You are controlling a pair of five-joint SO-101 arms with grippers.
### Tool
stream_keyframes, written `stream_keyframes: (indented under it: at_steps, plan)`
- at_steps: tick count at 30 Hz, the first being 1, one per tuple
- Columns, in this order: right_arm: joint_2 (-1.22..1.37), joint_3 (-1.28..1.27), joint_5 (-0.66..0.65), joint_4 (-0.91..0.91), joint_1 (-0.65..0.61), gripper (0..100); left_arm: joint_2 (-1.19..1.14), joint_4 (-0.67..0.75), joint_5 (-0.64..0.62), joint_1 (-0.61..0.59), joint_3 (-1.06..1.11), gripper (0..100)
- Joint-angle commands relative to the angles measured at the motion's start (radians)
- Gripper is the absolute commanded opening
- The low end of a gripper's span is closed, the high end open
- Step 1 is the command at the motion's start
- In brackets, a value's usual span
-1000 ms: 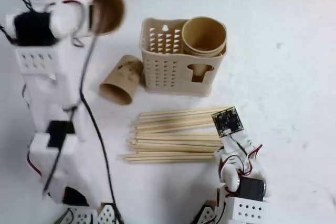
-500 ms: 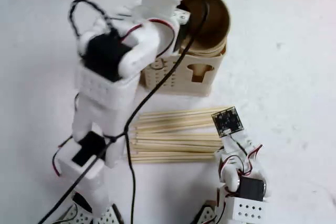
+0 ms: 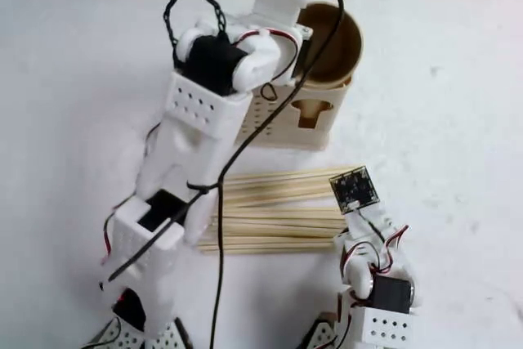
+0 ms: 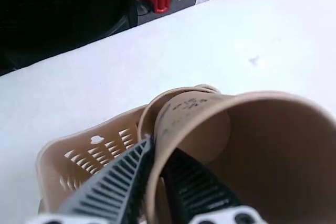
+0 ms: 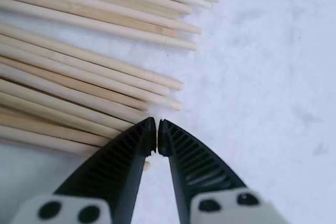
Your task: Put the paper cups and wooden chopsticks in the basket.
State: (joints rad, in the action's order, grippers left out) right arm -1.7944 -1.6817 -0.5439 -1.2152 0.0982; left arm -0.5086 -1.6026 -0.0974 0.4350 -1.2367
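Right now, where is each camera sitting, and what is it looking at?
High view: fixed above, looking down at the table; shows the left arm and right arm.
Left wrist view: on the left arm, facing the basket; the left tool grips a paper cup.
Right wrist view: on the right arm, facing down at the chopsticks; the shut right tool shows.
Shared: high and left wrist views both show the basket.

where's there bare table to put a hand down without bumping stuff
Bare table runs right of the basket and chopsticks, and left of the left arm. The middle is crowded: the left gripper holds a paper cup over the basket, the right gripper sits at the chopstick ends.
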Motion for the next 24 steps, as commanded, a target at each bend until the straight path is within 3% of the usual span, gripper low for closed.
stream_keyframes:
  at_steps: [1,8,24]
  plan:
    - [-0.007,-0.008,-0.011,0.016,-0.002,2.4,0.002,0.032,-0.009,0.004,-0.011,3]
    - [-0.007,-0.008,-0.011,0.016,-0.002,2.4,0.008,0.032,-0.008,0.004,-0.012,14]
    - [-0.007,-0.008,-0.011,0.016,-0.002,2.4,-0.001,0.075,-0.008,-0.077,-0.153,14]
